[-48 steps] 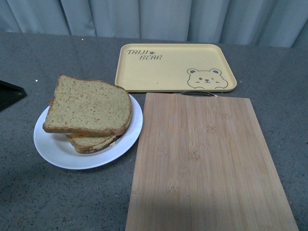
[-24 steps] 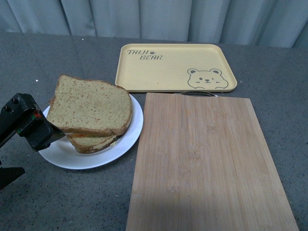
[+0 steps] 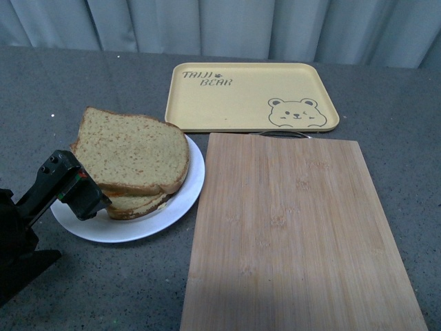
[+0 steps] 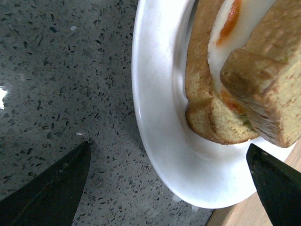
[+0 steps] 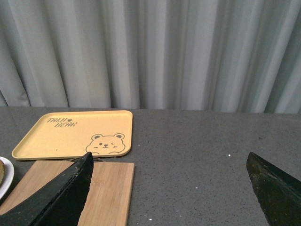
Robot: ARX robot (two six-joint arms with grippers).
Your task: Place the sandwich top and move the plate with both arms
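The sandwich top, a big speckled brown slice, lies on smaller stacked slices on the white plate at the table's left. My left arm reaches in at the plate's front left edge, covering part of the rim. In the left wrist view my left gripper is open, its jaws standing either side of the plate's rim, with the sandwich top and the egg under it close ahead. My right gripper is open over bare table, holding nothing, and does not show in the front view.
A yellow bear-print tray lies at the back centre. A bamboo cutting board fills the middle and front right, its left edge close beside the plate. A grey curtain hangs behind the dark speckled table.
My left arm has come in from the left edge and moved right and nearer to the plate's front left rim. The sandwich and plate have not moved.
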